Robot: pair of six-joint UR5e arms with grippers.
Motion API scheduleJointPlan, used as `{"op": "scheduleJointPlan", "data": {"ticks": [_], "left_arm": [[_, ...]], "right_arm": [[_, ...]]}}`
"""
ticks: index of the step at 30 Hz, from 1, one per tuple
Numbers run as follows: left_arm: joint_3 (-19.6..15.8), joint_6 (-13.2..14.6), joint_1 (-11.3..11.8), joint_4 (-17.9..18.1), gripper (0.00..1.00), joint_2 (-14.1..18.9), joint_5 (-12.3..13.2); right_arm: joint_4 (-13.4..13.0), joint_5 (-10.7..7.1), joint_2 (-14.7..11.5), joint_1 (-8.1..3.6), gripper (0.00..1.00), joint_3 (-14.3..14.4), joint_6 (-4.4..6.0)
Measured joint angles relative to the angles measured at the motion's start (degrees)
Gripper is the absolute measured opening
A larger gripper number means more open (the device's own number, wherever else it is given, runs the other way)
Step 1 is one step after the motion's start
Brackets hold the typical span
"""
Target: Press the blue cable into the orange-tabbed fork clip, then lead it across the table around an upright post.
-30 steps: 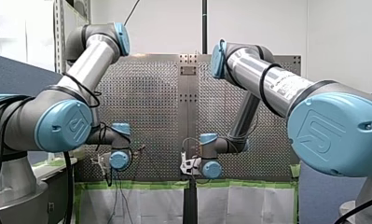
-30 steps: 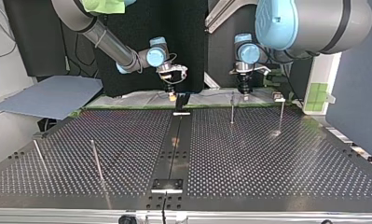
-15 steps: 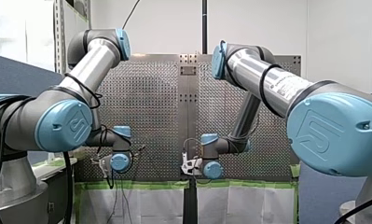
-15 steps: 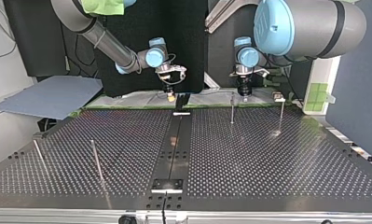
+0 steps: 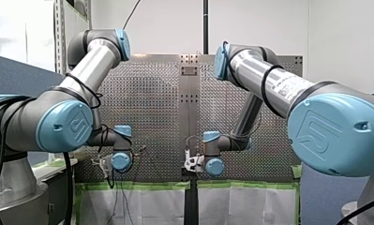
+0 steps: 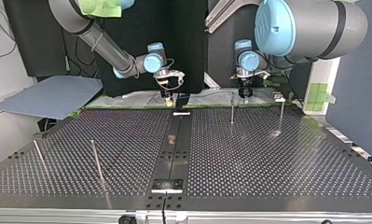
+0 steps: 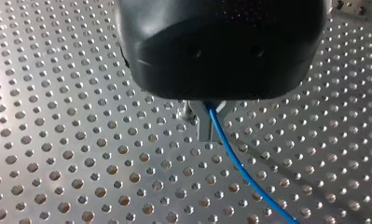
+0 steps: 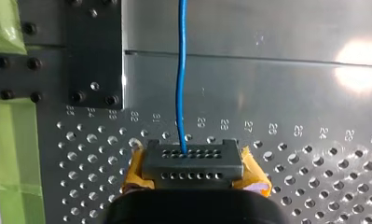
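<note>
In the left wrist view my left gripper (image 7: 207, 126) has its metal fingers shut on the blue cable (image 7: 242, 170), which trails away over the perforated plate. In the right wrist view my right gripper (image 8: 193, 161), yellow pads on both sides, is shut on the blue cable (image 8: 181, 70), which runs straight ahead over the smooth centre strip. In the top view both grippers hang at the table's far edge. My right gripper (image 6: 170, 97) is near the middle and my left gripper (image 6: 244, 93) is further right. I cannot make out an orange-tabbed clip.
Upright posts stand on the perforated table (image 6: 267, 158): one post (image 6: 231, 109) close to my left gripper, another post (image 6: 281, 116) further right beside a small pale fixture (image 6: 279, 98), and a further post (image 6: 96, 158) at the top view's left. Green tape (image 8: 9, 154) lines the table edge.
My right gripper has shifted a little toward the top view's left. My left gripper has barely moved. Both grips are unchanged.
</note>
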Motion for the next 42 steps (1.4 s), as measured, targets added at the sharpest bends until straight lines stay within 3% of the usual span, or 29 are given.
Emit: {"op": "scheduleJointPlan", "data": {"ticks": [9, 19, 24, 26, 28, 29, 30, 31, 32, 34, 35, 36, 42], "left_arm": [[3.45, 0.1, 0.23, -4.74, 0.0, 0.0, 0.02], [4.12, 0.13, 0.85, -5.47, 0.0, 0.0, 1.84], [4.14, 2.06, 1.3, -5.62, 0.0, 0.0, 3.18], [4.15, 3.07, 1.54, -6.0, 0.06, 0.0, 3.38], [4.15, 3.93, 1.76, -6.62, 0.22, 0.0, 3.45], [4.15, 4.54, 1.89, -7.13, 0.22, 0.0, 3.43], [4.14, 5.02, 1.97, -7.54, 0.31, 0.0, 3.37], [4.14, 5.44, 2.05, -7.97, 0.48, 0.0, 3.29], [4.14, 5.82, 2.14, -8.57, 0.48, 0.0, 3.15], [4.13, 5.94, 2.3, -9.29, 0.74, 0.0, 3.13], [4.13, 5.88, 2.4, -9.66, 0.74, 0.01, 3.29], [4.13, 5.85, 2.46, -9.91, 1.0, 0.01, 3.47], [4.09, 5.83, 2.61, -12.22, 1.0, 0.01, 3.89]], "right_arm": [[1.4, 0.01, -0.05, -1.81, 0.0, -1.78, -0.03], [2.37, -0.06, -0.05, -2.59, 0.0, -3.06, -0.05], [3.36, -0.04, -0.04, -2.82, 0.0, -3.11, -0.33], [3.54, -0.01, -0.02, -2.86, 0.0, -3.11, -0.41], [3.59, -0.01, -0.01, -2.87, 0.0, -3.14, -0.44], [3.59, 0.0, 0.0, -2.87, 0.0, -3.16, -0.45], [3.6, 0.0, 0.01, -2.88, 0.0, -3.18, -0.46], [3.62, 0.0, 0.01, -2.88, 0.0, -3.16, -0.47], [3.63, 0.0, 0.01, -2.89, 0.0, -3.12, -0.47], [3.65, 0.0, 0.01, -2.89, 0.0, -3.08, -0.5], [3.65, 0.0, 0.02, -2.89, 0.0, -3.07, -0.52], [3.65, 0.0, 0.02, -2.89, 0.0, -3.1, -0.53], [3.51, 0.0, 0.05, -2.9, 0.0, -3.08, -0.56]]}}
